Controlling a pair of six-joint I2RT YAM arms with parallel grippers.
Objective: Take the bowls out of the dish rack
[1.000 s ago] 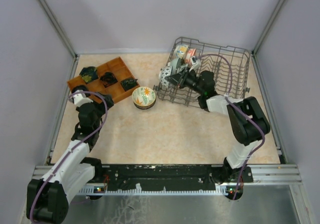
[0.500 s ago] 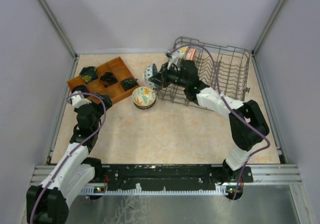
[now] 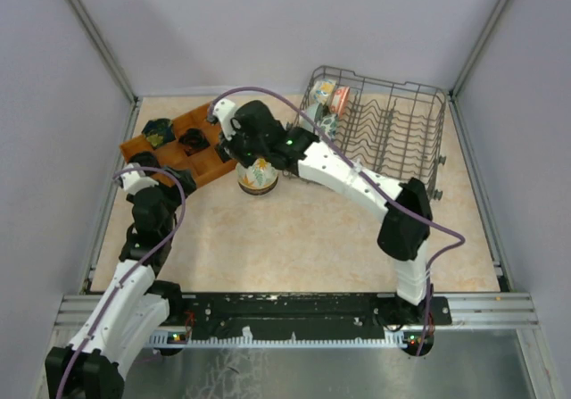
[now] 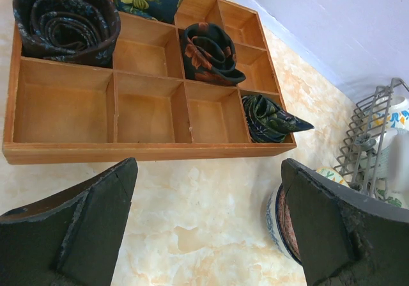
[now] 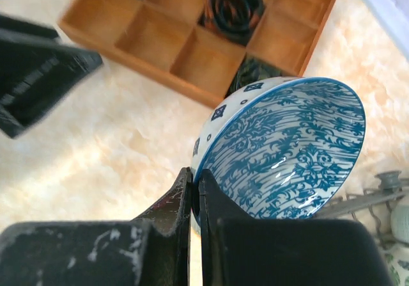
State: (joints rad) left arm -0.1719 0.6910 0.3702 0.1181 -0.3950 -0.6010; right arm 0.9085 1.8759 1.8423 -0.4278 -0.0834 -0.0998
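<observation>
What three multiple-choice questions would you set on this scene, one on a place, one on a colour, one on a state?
1. Where is the leaf bowl relative to the tray?
A. inside it
B. beside it, on the table
C. stacked under it

2. What pattern has the held bowl in the right gripper?
A. blue on white
B. pink
C. green

3. How is the left gripper?
A. shut on a bowl
B. shut on a cloth
C. open, empty

Answers:
1 B, it stands on the tabletop off the tray's corner.
2 A, the right wrist view shows blue print on white.
3 C, its jaws stand wide with nothing between.
</observation>
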